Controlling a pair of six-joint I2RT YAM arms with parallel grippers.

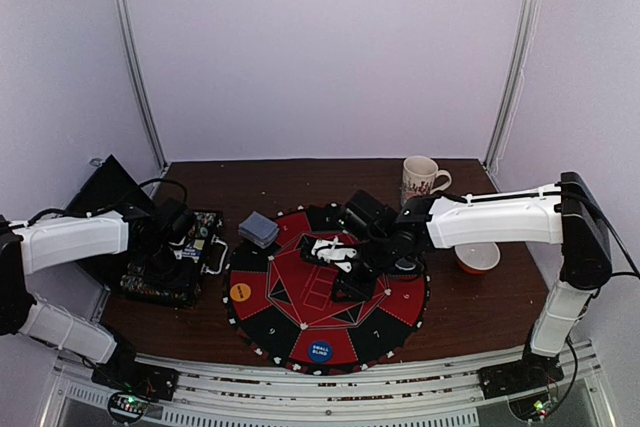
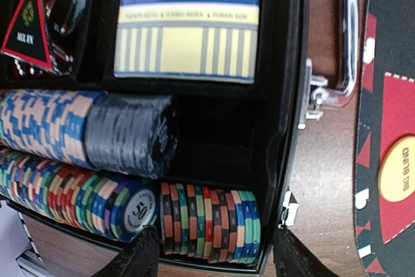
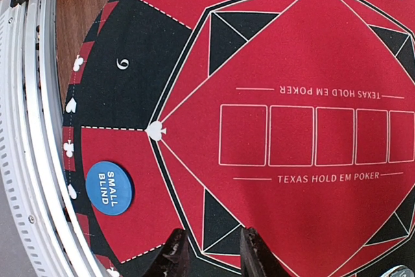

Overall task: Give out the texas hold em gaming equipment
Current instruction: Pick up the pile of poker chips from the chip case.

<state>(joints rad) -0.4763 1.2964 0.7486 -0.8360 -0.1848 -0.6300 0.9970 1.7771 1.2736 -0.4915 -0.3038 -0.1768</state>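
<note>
A round red-and-black poker mat (image 1: 300, 317) lies mid-table. On it are a blue "small blind" button (image 1: 319, 352), an orange button (image 1: 240, 292) and a grey-blue deck of cards (image 1: 258, 229) at its far left edge. My left gripper (image 1: 170, 265) hangs over the open chip case (image 1: 205, 237). In the left wrist view it (image 2: 217, 261) is open, its fingers on either side of a short row of multicoloured chips (image 2: 207, 225). My right gripper (image 1: 345, 282) is over the mat's middle. In the right wrist view it (image 3: 214, 257) is open and empty, close above the mat, with the small blind button (image 3: 109, 188) to its left.
A white patterned mug (image 1: 420, 179) stands at the back right, and an orange-rimmed bowl (image 1: 477, 257) sits right of the mat. The case also holds longer chip rows (image 2: 71, 128) and a "Texas Hold'em" card box. A metal rail (image 1: 300, 387) runs along the near edge.
</note>
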